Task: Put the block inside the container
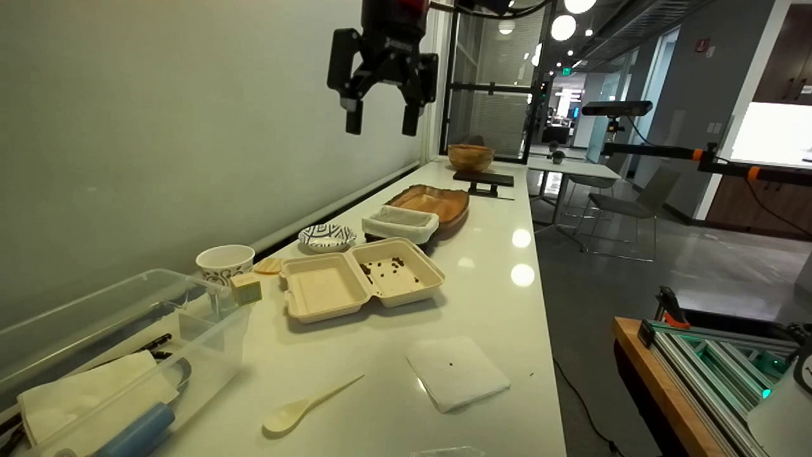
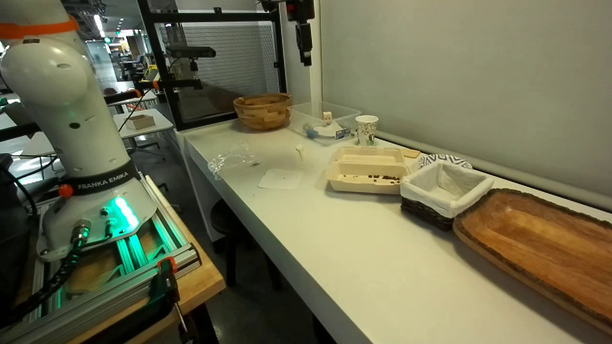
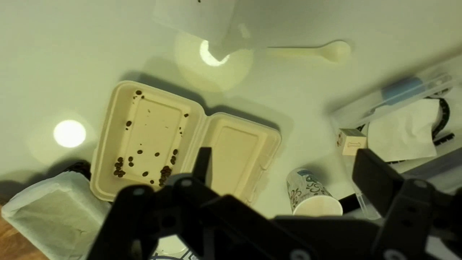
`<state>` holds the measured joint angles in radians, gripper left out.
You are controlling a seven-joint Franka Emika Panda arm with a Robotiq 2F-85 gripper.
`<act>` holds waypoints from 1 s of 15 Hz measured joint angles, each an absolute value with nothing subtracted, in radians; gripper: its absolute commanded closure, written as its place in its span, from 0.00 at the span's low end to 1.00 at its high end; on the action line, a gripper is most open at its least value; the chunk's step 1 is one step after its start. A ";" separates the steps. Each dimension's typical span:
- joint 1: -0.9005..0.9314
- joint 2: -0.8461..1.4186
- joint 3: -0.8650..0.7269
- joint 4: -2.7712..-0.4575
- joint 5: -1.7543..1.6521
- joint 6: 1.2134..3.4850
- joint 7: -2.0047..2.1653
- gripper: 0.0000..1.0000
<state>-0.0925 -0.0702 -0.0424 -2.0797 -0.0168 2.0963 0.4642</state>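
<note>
Gripper (image 1: 382, 124) above the counter (image 1: 374, 343), jaws parted, nothing between | we should centre on the block (image 1: 246, 289), descend straight, clear of the cup (image 1: 219, 270) | pinch opposite faces

A pale wall (image 1: 158, 127) I saw at ten o'clock in an exterior view, black-framed glass (image 1: 491, 57) at one, globe lamps (image 1: 563, 27) shone beside it, a grey chair (image 1: 628, 204) stood at three, glossy floor (image 1: 590, 304) at four.

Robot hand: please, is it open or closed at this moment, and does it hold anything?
Hand: open, jaws wide apart, holding nothing.
</note>
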 measured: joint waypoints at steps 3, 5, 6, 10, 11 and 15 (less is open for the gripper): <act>-0.075 -0.005 -0.029 -2.062 0.027 2.190 0.505 0.00; -0.061 0.042 -0.023 -2.050 0.034 2.250 0.520 0.00; -0.054 0.065 -0.021 -2.044 0.034 2.276 0.521 0.00; -0.033 0.152 -0.017 -2.012 0.077 2.313 0.514 0.00; -0.031 0.166 -0.015 -2.005 0.083 2.313 0.513 0.00; -0.030 0.180 -0.014 -1.989 0.089 2.313 0.512 0.00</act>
